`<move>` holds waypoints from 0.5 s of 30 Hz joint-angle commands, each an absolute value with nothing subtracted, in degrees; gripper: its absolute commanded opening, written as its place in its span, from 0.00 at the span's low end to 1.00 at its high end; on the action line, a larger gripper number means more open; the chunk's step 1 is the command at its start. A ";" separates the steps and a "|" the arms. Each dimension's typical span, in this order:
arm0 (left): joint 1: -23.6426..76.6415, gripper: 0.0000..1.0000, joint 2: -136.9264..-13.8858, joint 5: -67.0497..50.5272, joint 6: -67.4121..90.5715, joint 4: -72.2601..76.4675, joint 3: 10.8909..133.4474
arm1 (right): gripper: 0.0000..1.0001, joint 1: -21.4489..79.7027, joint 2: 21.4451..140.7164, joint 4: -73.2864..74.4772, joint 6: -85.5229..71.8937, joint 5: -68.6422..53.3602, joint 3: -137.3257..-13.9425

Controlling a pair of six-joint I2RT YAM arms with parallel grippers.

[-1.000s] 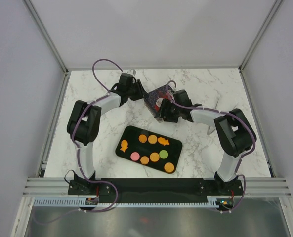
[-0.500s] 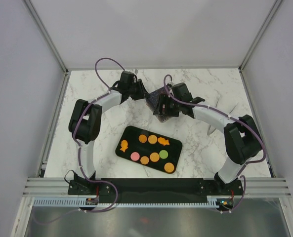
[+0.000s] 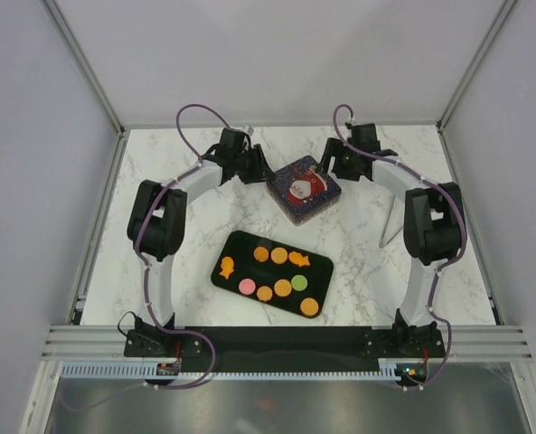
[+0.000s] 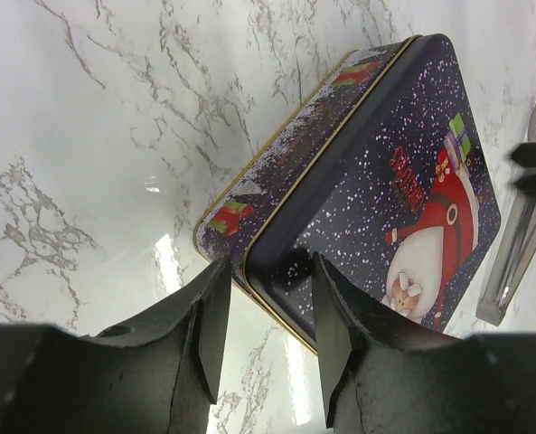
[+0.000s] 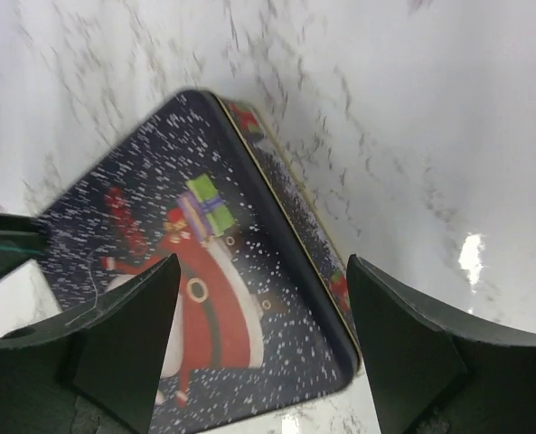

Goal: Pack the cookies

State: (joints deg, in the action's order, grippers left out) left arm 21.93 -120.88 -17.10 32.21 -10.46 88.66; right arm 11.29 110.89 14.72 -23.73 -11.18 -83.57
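The cookies (image 3: 279, 255), round orange, pink and green ones plus orange fish and star shapes, lie on a black tray (image 3: 243, 249) at the table's middle. Behind it sits a dark blue square tin (image 3: 304, 188) with a Santa lid, closed and flat on the marble. My left gripper (image 3: 257, 169) is at the tin's left corner. In the left wrist view it (image 4: 268, 262) is open, its fingers either side of the tin (image 4: 403, 181) rim, not pressing it. My right gripper (image 3: 333, 167) hovers wide open over the tin's (image 5: 186, 298) right corner, empty (image 5: 261, 262).
Metal tongs (image 3: 392, 221) lie on the marble right of the tin, also seen as tongs (image 4: 516, 253) in the left wrist view. White walls enclose the table on the left, back and right.
The tin, earlier between both grippers, still lies flat. The right arm has swung back and to the right, off the tin, jaws wider. The left gripper has loosened.
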 commanded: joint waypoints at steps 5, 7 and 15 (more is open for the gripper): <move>22.41 0.47 -127.09 -15.82 27.16 -23.73 88.94 | 0.83 12.57 115.85 10.64 -24.69 -20.13 -81.67; 22.33 0.46 -127.35 -15.82 27.07 -23.82 89.29 | 0.83 12.57 115.14 9.94 -25.13 -21.70 -80.51; 22.24 0.36 -129.99 -16.61 28.21 -24.17 91.49 | 0.83 12.92 110.74 7.47 -27.34 -25.05 -74.71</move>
State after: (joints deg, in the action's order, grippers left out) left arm 21.50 -123.44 -19.40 31.62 -14.59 93.32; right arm 11.68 113.06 7.77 -25.91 -19.81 -75.96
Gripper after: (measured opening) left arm 0.427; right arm 0.833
